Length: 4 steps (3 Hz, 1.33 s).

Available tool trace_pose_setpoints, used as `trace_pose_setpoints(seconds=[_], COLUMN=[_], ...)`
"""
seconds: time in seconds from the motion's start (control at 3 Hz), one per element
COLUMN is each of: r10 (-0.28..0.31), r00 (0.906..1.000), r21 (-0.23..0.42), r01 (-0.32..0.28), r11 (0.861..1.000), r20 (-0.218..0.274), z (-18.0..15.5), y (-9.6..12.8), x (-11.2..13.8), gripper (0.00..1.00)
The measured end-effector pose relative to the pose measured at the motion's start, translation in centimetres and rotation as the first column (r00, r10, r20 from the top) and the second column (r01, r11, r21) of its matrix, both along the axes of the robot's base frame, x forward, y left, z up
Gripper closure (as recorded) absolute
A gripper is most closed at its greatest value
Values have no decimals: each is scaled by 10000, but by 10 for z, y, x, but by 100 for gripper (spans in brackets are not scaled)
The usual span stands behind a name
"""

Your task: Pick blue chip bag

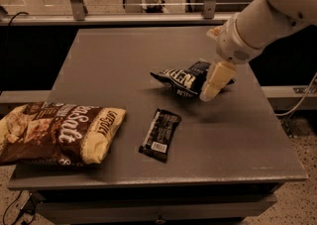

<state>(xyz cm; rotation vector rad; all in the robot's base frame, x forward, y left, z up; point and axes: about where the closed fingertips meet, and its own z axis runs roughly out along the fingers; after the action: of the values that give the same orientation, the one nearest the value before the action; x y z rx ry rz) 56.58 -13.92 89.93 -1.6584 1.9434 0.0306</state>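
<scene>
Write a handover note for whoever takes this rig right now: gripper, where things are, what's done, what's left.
Gripper: low over the table, at the right end of the blue bag; whether it touches the bag cannot be told.
Blue bag: lying on the table, right of centre, not lifted.
Also there: brown bag at the front-left edge, black bar front centre, both apart from the blue bag.
Done: no pick yet.
Left: grasp the blue bag and lift it.
</scene>
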Motion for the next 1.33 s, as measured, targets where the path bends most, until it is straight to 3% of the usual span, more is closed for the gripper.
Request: trace_pose_setpoints(seconds=[0.67,1.33], r10=[-157,-114], r00=[9999,9999], r21=[374,355], r01=[157,113], r11=[9992,9993], r20=[-1,10], z=[-16,-15], y=[9,12], x=[7,6], gripper=[0,42])
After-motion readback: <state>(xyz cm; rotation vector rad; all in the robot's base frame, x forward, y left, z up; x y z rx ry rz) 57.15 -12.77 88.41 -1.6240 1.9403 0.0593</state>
